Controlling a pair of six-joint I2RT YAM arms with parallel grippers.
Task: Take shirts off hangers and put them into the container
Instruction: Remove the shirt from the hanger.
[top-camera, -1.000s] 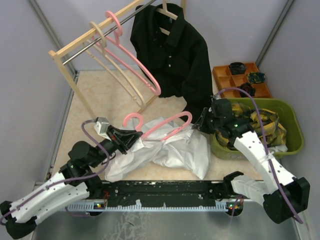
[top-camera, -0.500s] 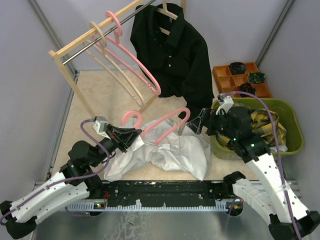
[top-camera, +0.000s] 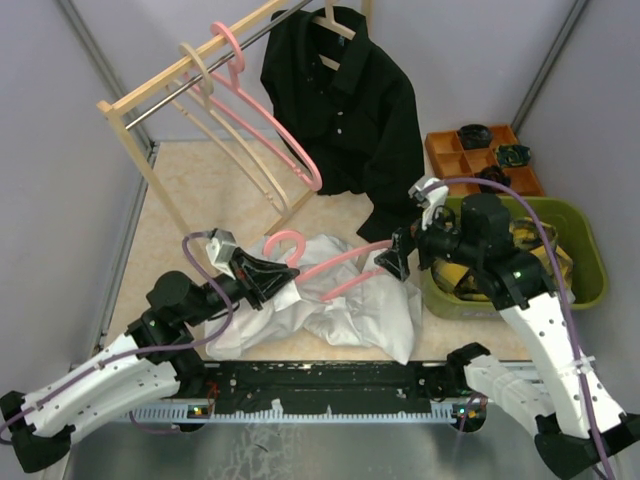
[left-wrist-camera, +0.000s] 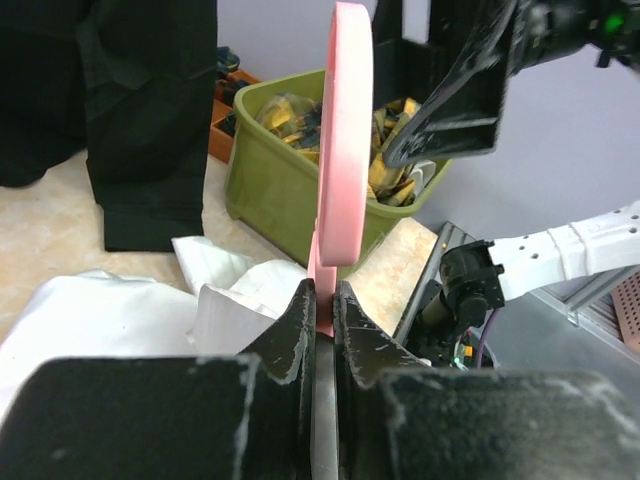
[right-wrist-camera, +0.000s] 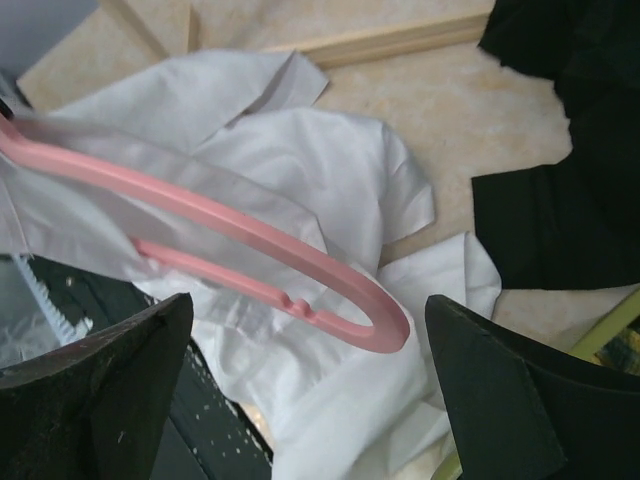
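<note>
A pink hanger (top-camera: 335, 262) slants over a crumpled white shirt (top-camera: 330, 312) on the table. My left gripper (top-camera: 268, 282) is shut on the hanger (left-wrist-camera: 345, 130) just below its hook. White cloth still drapes over the hanger's left part (right-wrist-camera: 250, 235), while its rounded right end is bare. My right gripper (right-wrist-camera: 310, 395) hangs open just above that end, touching nothing. A black shirt (top-camera: 345, 110) hangs on a hanger at the rack. The olive-green container (top-camera: 588, 262) at the right holds a plaid shirt (top-camera: 535, 255).
The wooden rack (top-camera: 150, 160) with its metal bar stands at the back left and carries a pink hanger (top-camera: 275, 135) and a beige hanger (top-camera: 235, 135), both bare. An orange compartment tray (top-camera: 440, 150) sits behind the container. The black shirt's hem (right-wrist-camera: 570, 190) reaches the table near my right gripper.
My right gripper has gone from shut to open and now sits off the hanger's end. The left gripper has carried the hanger's hook end to the right.
</note>
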